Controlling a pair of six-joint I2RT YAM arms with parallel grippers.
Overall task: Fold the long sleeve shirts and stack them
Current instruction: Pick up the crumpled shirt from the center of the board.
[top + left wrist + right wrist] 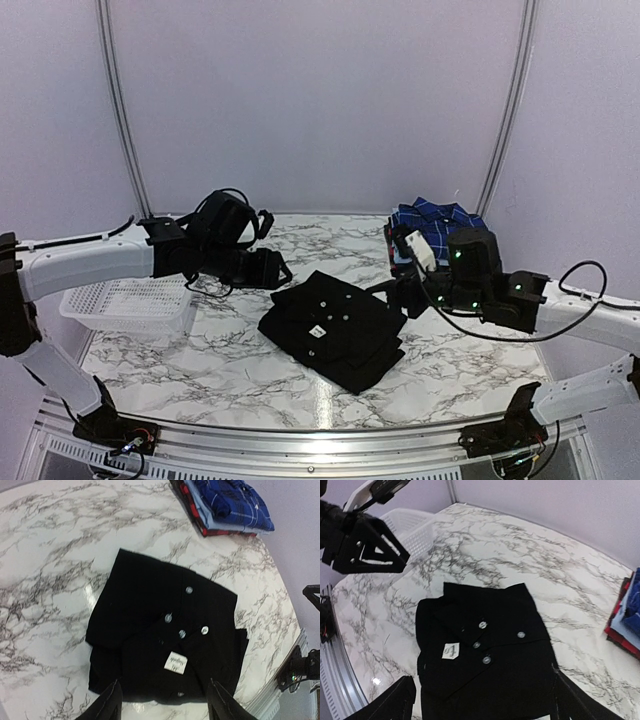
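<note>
Left end effector point(272, 268) hangs near the far left corner of the black shirt point(335, 328) in the top view, and the right end effector point(398, 293) sits close to that shirt's right edge. The black shirt lies folded in the middle of the marble bench point(220, 370). A stack of folded shirts point(435, 222), blue plaid on top, rests at the far right. A white mesh basket point(125, 303) stands at the left, under the left arm.

From the left wrist, the left end effector point(165, 685) has its fingers spread wide and grips nothing. Below it the black shirt point(155, 620) shows small white buttons point(189, 590) and a white label point(175, 661). The stack point(227, 505) lies well apart, with red, light blue and plaid layers.

From the right wrist, the right end effector point(482, 680) is likewise spread wide and empty above the black shirt point(485, 655). The basket point(415, 527) stands at the bench's left, and the stack's edge point(625, 615) shows at the right.
</note>
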